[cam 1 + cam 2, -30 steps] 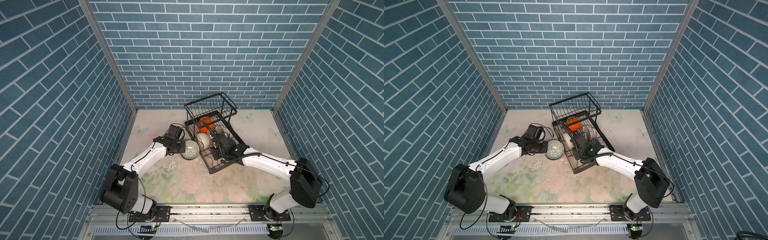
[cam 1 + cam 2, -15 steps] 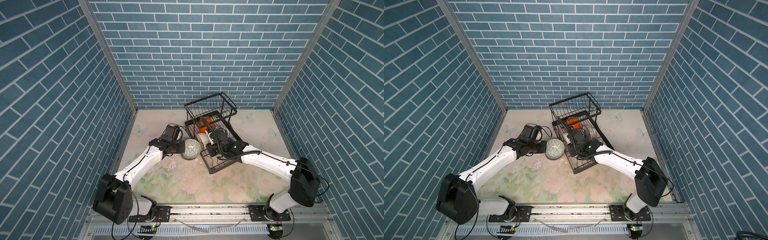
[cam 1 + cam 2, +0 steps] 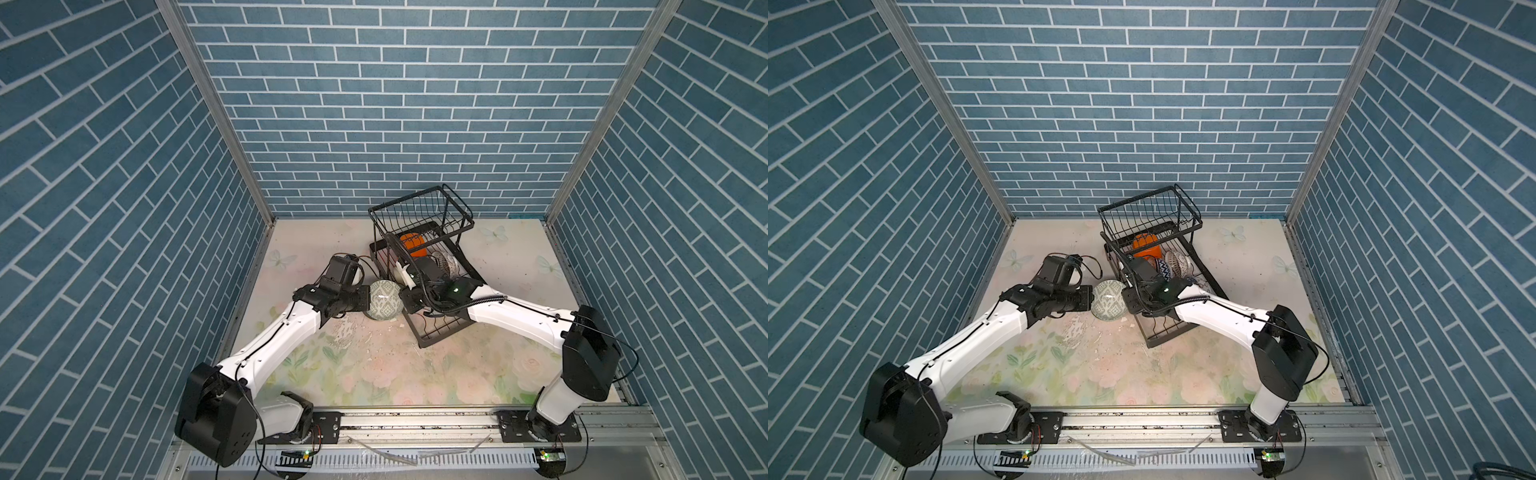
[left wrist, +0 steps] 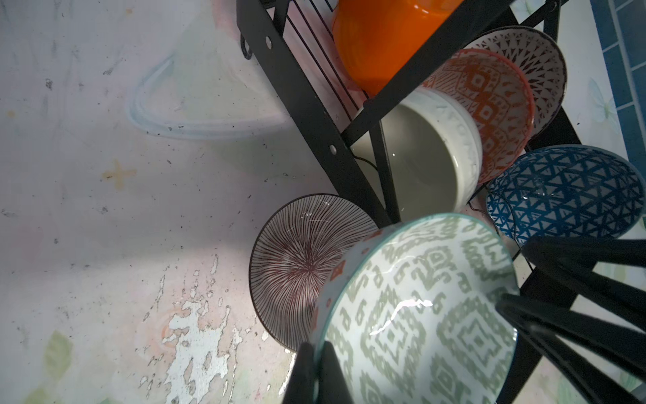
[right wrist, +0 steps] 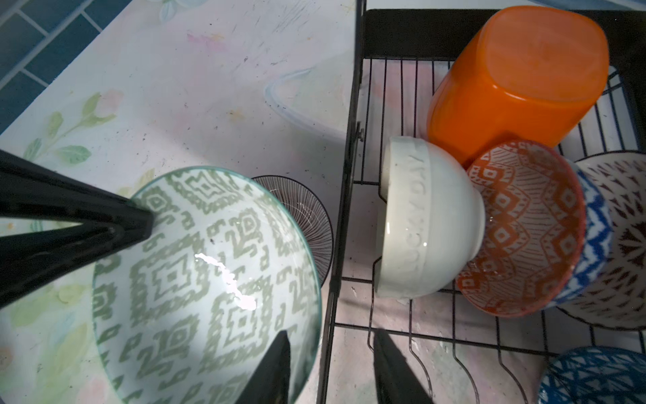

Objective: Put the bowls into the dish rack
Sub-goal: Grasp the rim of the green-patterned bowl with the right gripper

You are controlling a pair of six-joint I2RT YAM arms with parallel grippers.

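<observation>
My left gripper (image 4: 316, 346) is shut on the rim of a grey-green patterned bowl (image 4: 419, 307) (image 3: 384, 300) (image 3: 1108, 300), which is tilted just outside the black wire dish rack (image 3: 440, 332). My right gripper (image 5: 330, 335) stands open across the opposite rim of that bowl (image 5: 206, 280), with one finger inside it and one over the rack's wires. In the rack lie an orange bowl (image 5: 517, 80), a cream bowl (image 5: 430, 224), an orange-red patterned bowl (image 5: 524, 238) and blue ones (image 5: 594, 377). A brown-lined bowl (image 4: 300, 266) sits on the table under the held bowl.
The rack's raised basket (image 3: 419, 208) stands at the far end, near the brick back wall. The rack's side bar (image 5: 349, 140) runs between the held bowl and the loaded bowls. The flowered tabletop (image 3: 374, 374) shows worn patches in front of the rack.
My right gripper has moved left from over the rack to the grey-green bowl's rim, and its jaws have narrowed. The left arm has carried the bowl slightly closer to the rack.
</observation>
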